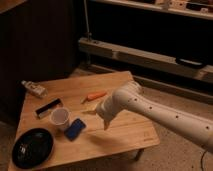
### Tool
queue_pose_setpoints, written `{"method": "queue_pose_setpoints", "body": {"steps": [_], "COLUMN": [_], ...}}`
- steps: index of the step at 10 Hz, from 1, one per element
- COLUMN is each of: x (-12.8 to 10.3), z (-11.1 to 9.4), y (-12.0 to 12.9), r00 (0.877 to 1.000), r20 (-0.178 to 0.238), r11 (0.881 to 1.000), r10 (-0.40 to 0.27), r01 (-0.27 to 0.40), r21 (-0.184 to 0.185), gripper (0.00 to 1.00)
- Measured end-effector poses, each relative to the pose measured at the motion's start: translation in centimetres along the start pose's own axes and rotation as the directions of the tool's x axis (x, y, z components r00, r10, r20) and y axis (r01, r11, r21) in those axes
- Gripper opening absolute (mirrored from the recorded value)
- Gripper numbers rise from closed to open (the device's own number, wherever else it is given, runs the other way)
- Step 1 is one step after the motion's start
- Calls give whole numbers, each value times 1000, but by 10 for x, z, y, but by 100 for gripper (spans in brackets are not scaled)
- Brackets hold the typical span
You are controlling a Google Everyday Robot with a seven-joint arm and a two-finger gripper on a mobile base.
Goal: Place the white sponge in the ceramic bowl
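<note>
Robot arm reaching over a wooden table.
Gripper [106, 123], finger state unclear, is hovering well right of the bowl [32, 148]; sponge visible.

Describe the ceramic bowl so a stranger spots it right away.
On the wooden table, look at the front left corner, far from the pincer hovering mid-table. The bowl sits there: shallow, glossy black, much wider than the whitish cup behind it.
</note>
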Motion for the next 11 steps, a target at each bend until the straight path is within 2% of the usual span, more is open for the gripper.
{"method": "queue_pose_setpoints", "body": {"steps": [1, 3, 6, 7, 11], "x": [3, 12, 33, 44, 36], "z": [18, 41, 72, 81, 86], "y": [-19, -29, -18, -10, -13], "r00": [1000, 999, 993, 985, 968], "r20": [22, 46, 67, 72, 142], "r11": [1000, 998, 991, 983, 974], "r10": [-7, 11, 96, 158, 207], "r01": [7, -8, -89, -150, -191], "r21": [-27, -58, -98, -104, -119], "gripper": [80, 80, 80, 80, 80]}}
